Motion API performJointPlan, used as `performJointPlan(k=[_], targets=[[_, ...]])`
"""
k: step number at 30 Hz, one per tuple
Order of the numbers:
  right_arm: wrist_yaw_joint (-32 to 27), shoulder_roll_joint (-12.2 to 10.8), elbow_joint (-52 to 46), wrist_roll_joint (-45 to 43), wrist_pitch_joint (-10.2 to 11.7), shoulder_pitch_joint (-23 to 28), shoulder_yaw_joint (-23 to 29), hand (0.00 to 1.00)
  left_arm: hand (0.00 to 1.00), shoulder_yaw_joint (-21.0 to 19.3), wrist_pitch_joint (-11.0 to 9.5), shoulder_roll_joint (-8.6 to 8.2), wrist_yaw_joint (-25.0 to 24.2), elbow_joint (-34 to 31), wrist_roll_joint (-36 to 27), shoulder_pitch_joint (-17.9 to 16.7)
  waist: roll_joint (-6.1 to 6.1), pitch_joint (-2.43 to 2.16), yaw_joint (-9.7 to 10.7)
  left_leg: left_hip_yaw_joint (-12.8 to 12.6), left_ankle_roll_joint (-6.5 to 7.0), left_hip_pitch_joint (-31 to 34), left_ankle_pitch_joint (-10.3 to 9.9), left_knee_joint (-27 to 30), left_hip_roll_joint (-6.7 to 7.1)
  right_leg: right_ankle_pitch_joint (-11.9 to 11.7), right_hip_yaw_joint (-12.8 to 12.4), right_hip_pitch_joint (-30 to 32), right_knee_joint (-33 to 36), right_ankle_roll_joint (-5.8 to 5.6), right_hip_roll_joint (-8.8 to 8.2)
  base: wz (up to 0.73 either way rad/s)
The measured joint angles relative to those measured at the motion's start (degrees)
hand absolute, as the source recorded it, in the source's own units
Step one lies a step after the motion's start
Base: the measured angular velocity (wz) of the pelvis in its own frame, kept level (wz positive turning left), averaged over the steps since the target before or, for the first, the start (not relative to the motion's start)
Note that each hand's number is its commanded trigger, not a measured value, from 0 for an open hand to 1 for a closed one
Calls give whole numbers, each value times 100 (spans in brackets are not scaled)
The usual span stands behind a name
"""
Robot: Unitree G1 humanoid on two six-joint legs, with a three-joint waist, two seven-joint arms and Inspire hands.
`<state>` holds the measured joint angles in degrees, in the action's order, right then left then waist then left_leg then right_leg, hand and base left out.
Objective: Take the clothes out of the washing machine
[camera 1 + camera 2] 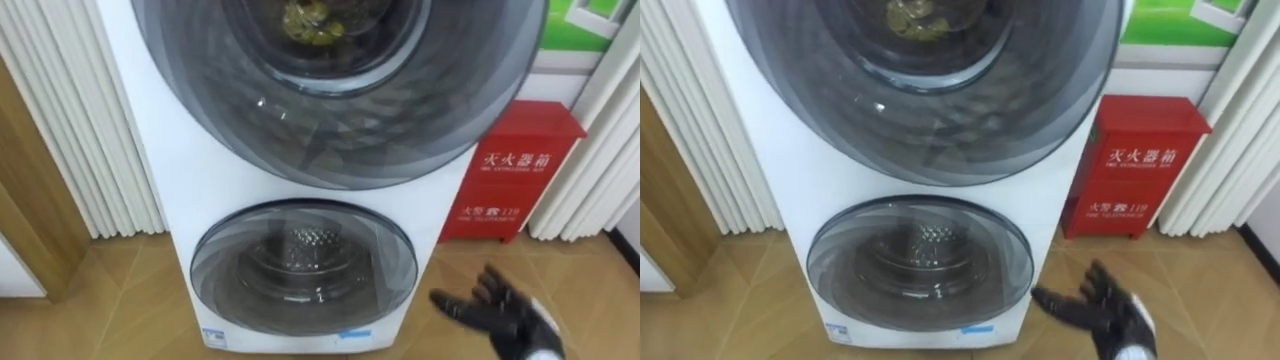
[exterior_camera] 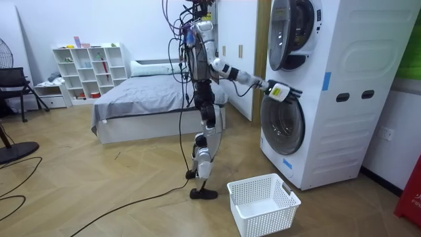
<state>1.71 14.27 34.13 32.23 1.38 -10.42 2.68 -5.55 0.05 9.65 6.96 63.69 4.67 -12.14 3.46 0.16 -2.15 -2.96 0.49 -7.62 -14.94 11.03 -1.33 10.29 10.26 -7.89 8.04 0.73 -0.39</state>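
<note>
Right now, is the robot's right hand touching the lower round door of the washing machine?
Apart. The left eye view shows a clear gap between the right hand and the lower door.

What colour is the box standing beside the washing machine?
The box is red with light lettering on its front; the right eye view shows it best.

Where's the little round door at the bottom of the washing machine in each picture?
Left eye view: lower door, bottom centre.
Right eye view: bottom, slightly left of centre.
Room view: right of centre, mid-height.
Shared landmark: the upper door directly above it.
</note>
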Motion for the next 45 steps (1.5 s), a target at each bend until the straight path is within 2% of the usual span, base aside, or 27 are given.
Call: performJointPlan(k=[5,12,13,15,16,17,18,19,20,21,22,23,24,25,26,29,34,35,38,42,45], targets=[[-294,206,-423,-34,-2,-495,72,0,0,7,231,78,-46,-20,186,-17,-22,0,-110,17,1,7,1,-30,1,-3,47,-21,-12,-5,-5,2],[-432,467,-618,-50,-5,-888,74,0,0,5,373,79,-92,-90,489,-49,19,-19,-145,182,9,-15,7,-91,-2,-3,66,-16,-4,-5,5,8],[-435,469,-618,-112,-5,-917,74,0,0,5,374,87,-91,-92,521,-21,27,-20,-178,262,28,-70,26,-138,-18,0,69,6,84,-5,20,0],[-472,469,-620,-130,-6,-923,73,0,0,6,377,106,-87,-95,593,-8,17,-12,-236,664,37,-152,61,-174,-129,70,99,288,610,6,56,-15],[-494,451,-710,-162,-43,-920,64,0,0,-11,367,150,-74,-93,668,-2,-3,-2,-299,1033,35,-157,61,-181,-221,263,-117,602,627,39,225,-61],[-513,407,-984,-232,-150,-935,-20,0,0,-144,369,230,-54,-86,865,7,137,-19,-337,1107,-11,-71,32,-169,-303,-171,-300,981,-25,254,406,-68],[-540,428,-1154,-206,-171,-931,-76,0,0,-201,375,231,-39,-41,994,13,131,26,-313,1083,-100,-53,-14,-155,-339,-722,-125,1076,-52,397,403,-25],[-663,475,-1385,-126,-172,-889,-147,0,0,-214,433,219,-27,46,1129,14,99,27,-104,900,-347,-53,-31,-197,-441,-798,77,1023,39,385,425,16],[-785,553,-1487,-100,-158,-900,-146,0,0,-144,488,204,-34,48,1122,93,91,23,-103,511,-421,-87,24,-264,-483,-797,59,957,49,383,413,30],[-821,586,-1532,-100,-151,-914,-142,0,0,-107,486,206,-32,41,1123,130,95,25,-103,363,-436,-79,55,-308,-505,-794,38,923,45,378,403,14],[-845,610,-1586,-111,-150,-979,-150,0,0,-79,468,204,-21,37,1123,195,98,26,-125,188,-383,-51,111,-356,-513,-770,1,880,53,344,384,14],[-939,610,-1639,-117,-265,-989,-145,0,0,-34,485,205,20,32,1127,214,112,17,-140,135,-334,-70,136,-334,-483,-754,20,872,64,321,371,11],[-951,612,-1640,-119,-278,-990,-131,0,0,-32,506,204,28,32,1130,213,117,21,-135,133,-324,-66,133,-338,-466,-749,20,877,63,313,362,0],[-961,624,-1667,-120,-279,-991,-122,0,0,-32,601,204,31,24,1130,199,145,19,-147,133,-307,-55,140,-336,-382,-733,24,890,56,287,329,-7],[-963,629,-1694,-128,-281,-993,-125,0,0,-28,710,205,31,25,1135,149,148,16,-145,132,-303,-54,142,-331,-364,-732,66,890,56,286,309,-9],[-963,644,-1729,-132,-289,-997,-126,0,0,-23,841,212,30,4,1182,87,148,6,-142,104,-250,-20,173,-323,-271,-696,87,900,59,233,237,3],[-906,664,-1946,-285,-460,-1097,-145,0,0,19,866,212,-4,-65,1183,54,102,-19,-137,20,-183,117,211,-309,-234,-663,58,1045,92,273,225,-1],[-898,665,-2056,-419,-484,-1096,-150,0,0,22,867,213,-24,-78,1183,35,64,-41,-138,13,-181,110,212,-302,-240,-654,55,1050,124,289,226,0],[-817,687,-2471,-557,-502,-1097,-148,0,0,27,848,216,-96,-213,1182,-46,17,-70,-126,15,-184,90,213,-241,-246,-589,58,1061,261,327,211,3],[-635,689,-2846,-551,-491,-1096,-151,0,0,28,789,217,-98,-221,1174,-116,52,-72,-127,19,-198,-4,219,-233,-269,-545,88,958,278,337,204,6],[-554,689,-2903,-550,-463,-1095,-150,0,0,28,778,217,-98,-222,1174,-144,141,-63,-123,27,-203,-60,217,-232,-276,-529,96,878,263,333,208,9]])
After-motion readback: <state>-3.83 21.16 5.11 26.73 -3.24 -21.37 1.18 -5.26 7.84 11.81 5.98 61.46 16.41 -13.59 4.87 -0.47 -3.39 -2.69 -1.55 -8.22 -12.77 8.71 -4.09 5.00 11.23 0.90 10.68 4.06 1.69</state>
